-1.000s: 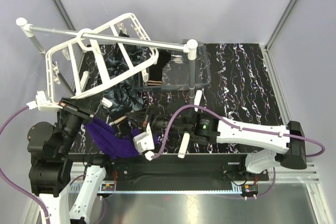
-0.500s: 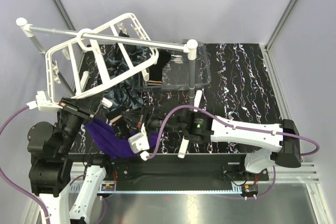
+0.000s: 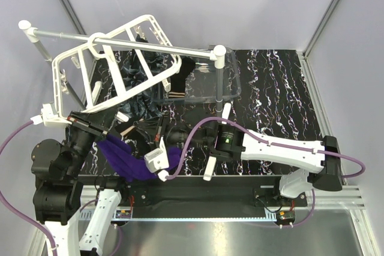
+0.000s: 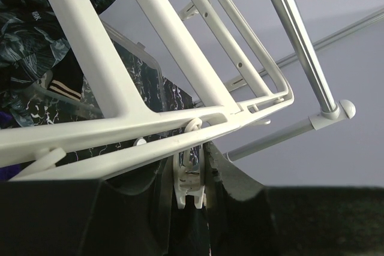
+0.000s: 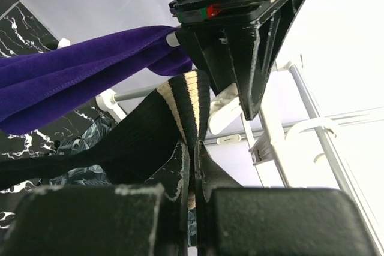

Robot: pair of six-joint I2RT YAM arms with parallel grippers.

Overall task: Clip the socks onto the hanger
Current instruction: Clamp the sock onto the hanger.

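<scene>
The white grid hanger [image 3: 114, 67] hangs tilted from the rod at the back left. My left gripper [image 3: 109, 130] is shut on one of its small white clips [image 4: 191, 179], just under the frame's edge [image 4: 120, 127]. My right gripper [image 5: 195, 155] is shut on the tan-striped cuff of a black sock [image 5: 183, 103], held right below the left gripper's fingers and that clip [image 5: 223, 111]. From above, the cuff [image 3: 126, 129] nearly touches the left fingertips. A purple sock [image 3: 127, 159] hangs below the left gripper. Dark marbled fabric lies under the hanger.
A silver rod stand with white caps [image 3: 153, 47] carries the hanger. A clear plastic bin [image 3: 201, 85] behind it holds another striped black sock [image 3: 177, 92]. The marbled fabric [image 3: 141, 112] lies under the hanger. The black marbled tabletop [image 3: 276, 100] extends to the right.
My right arm has moved left with the black sock, bringing its cuff up to the left gripper and the clip. The left arm, hanger and purple sock stay put.
</scene>
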